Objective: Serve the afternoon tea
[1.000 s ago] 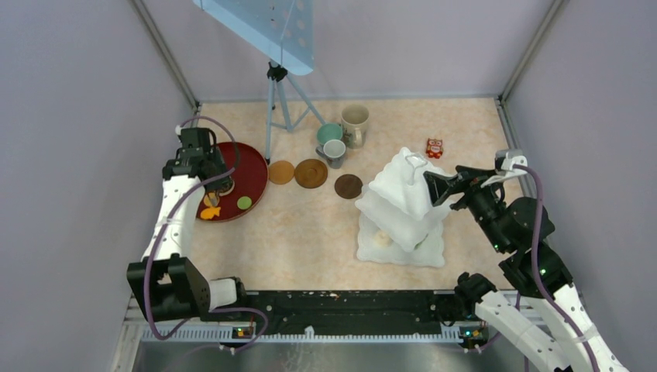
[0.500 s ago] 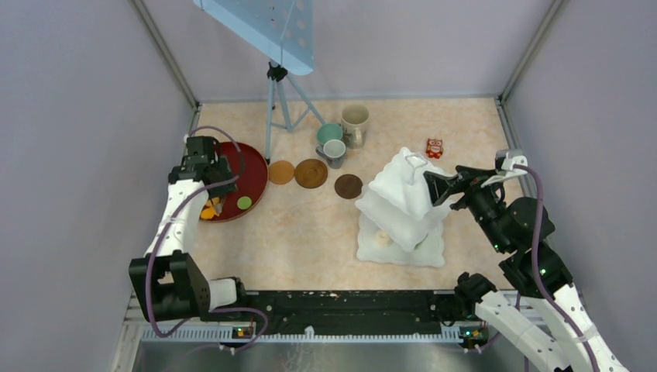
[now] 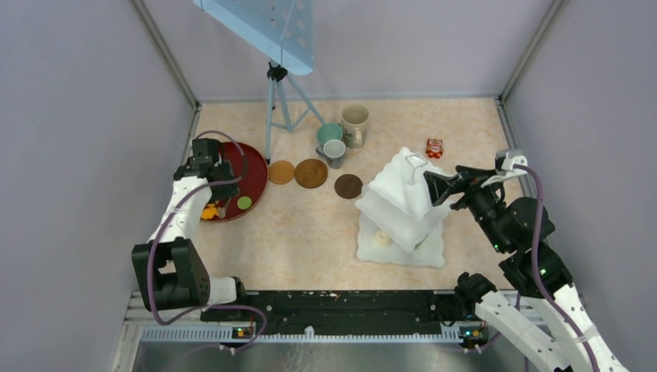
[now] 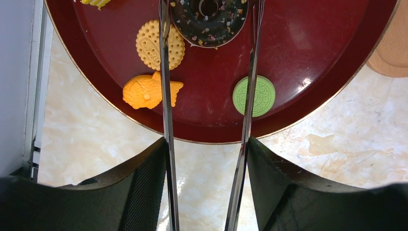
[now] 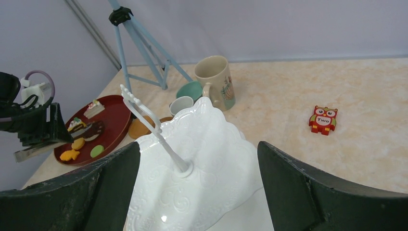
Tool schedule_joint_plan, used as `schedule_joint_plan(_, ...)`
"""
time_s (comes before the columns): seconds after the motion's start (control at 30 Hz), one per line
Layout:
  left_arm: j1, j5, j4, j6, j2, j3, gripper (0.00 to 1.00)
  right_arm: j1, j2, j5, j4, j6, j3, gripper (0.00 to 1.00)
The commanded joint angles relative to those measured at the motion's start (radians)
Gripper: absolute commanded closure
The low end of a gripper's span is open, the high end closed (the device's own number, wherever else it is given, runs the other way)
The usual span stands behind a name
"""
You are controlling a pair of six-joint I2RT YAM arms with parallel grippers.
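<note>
My left gripper (image 4: 207,144) is shut on the long metal tongs (image 4: 166,120), one thin arm against each pad. The tongs reach over the dark-red tray (image 4: 308,57), straddling a chocolate donut (image 4: 209,21); a round yellow cookie (image 4: 154,43), an orange fish cookie (image 4: 146,91) and a green cookie (image 4: 260,96) lie beside them. The white tiered stand (image 3: 403,201) holds a small pale cake (image 3: 381,239) on its bottom tier. My right gripper (image 5: 198,144) hangs open just above the stand's top tier (image 5: 211,163). The beige mug (image 3: 356,122), teal mug (image 3: 329,133) and grey mug (image 3: 335,151) stand at the back.
Three brown coasters (image 3: 281,172) (image 3: 311,173) (image 3: 348,186) lie between tray and stand. A blue tripod (image 3: 275,101) rises behind the tray. A red owl toy (image 3: 434,147) sits at the back right. The left wall is close to the tray.
My left wrist has moved lower over the tray, with the tongs still in it. The right arm has not moved.
</note>
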Motion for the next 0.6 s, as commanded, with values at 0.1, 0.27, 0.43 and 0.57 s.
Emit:
schedule_joint_plan(0.1,0.005,-0.001,0.017,0.013,0.027,0.018,0.42,0.010,-0.004,0.009,0.037,0.013,-0.002,0.10)
schedule_joint_plan(0.27,0.005,0.019,0.004,0.023,0.007,0.032,0.51,0.010,-0.004,0.001,0.037,0.020,0.000,0.10)
schedule_joint_plan(0.43,0.005,0.065,-0.038,0.031,-0.028,0.070,0.57,0.010,-0.004,0.000,0.037,0.020,0.006,0.10)
schedule_joint_plan(0.57,-0.012,0.133,-0.071,0.042,-0.076,0.115,0.59,0.010,-0.004,0.013,0.029,0.013,0.020,0.10)
